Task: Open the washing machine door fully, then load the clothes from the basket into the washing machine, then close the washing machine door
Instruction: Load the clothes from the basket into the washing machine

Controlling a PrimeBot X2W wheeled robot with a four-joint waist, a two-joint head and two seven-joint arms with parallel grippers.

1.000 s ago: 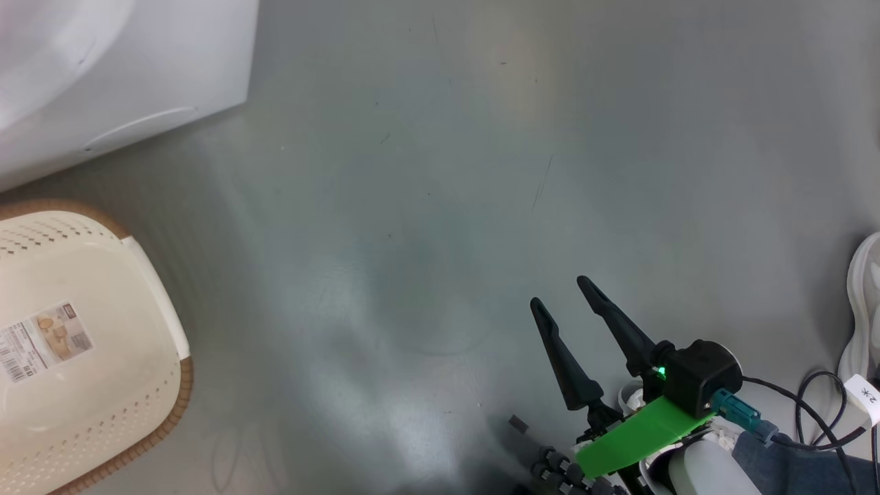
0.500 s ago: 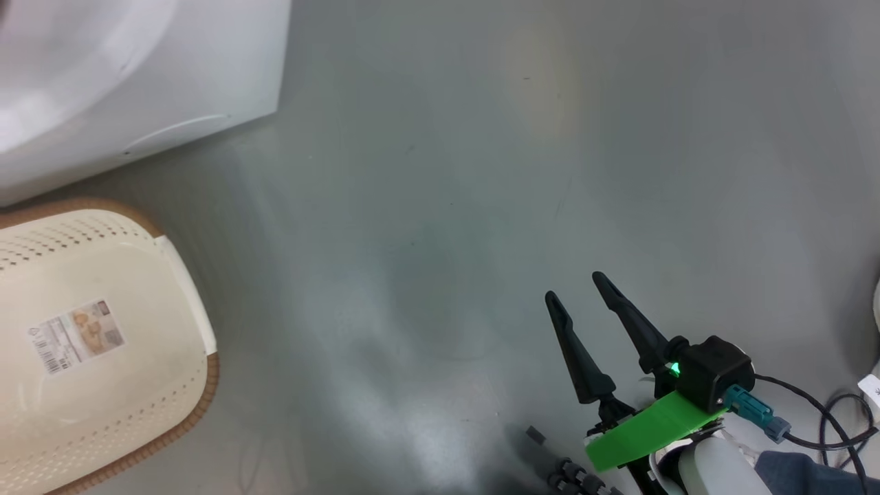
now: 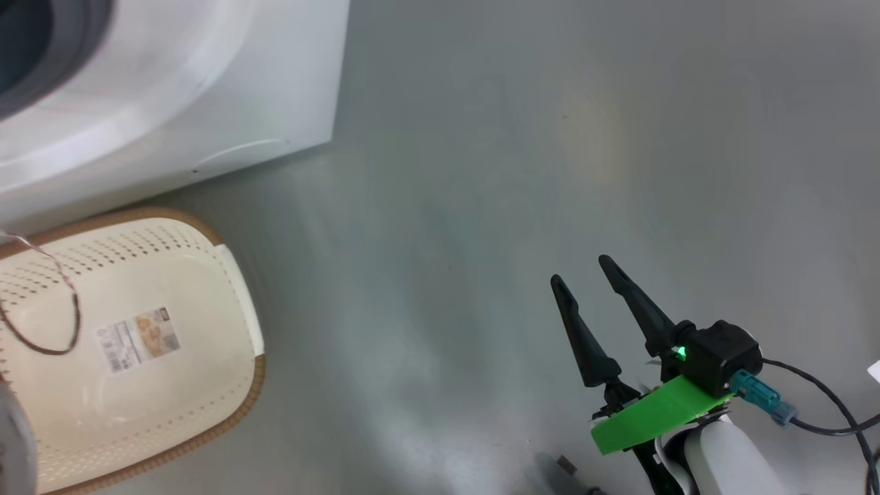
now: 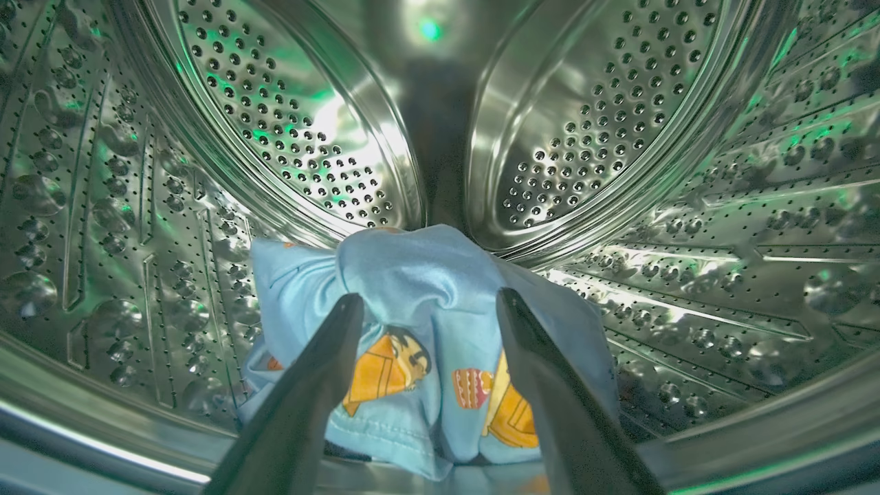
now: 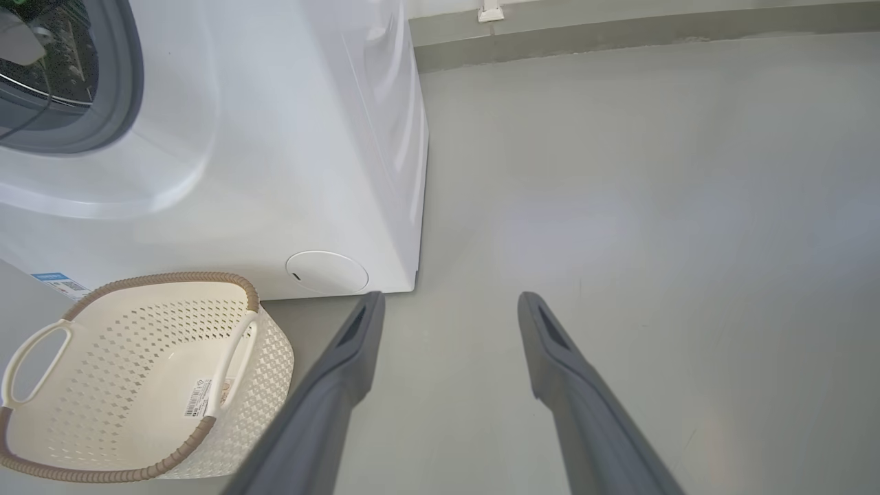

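The big white washing machine [image 5: 275, 172] has the blue clothes [image 4: 426, 275] low in its shiny drum [image 4: 687, 103]. The basket [image 5: 165, 277] sits on the floor [image 5: 619, 206] by its front, a label [image 5: 196, 399] inside. The left claw [image 4: 430, 297] has fingers apart at the clothes. The right claw [image 5: 450, 297] has fingers apart over the floor.

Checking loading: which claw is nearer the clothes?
Left. The left claw is inside the drum, open, right at the clothes; the right claw hangs outside over the floor.
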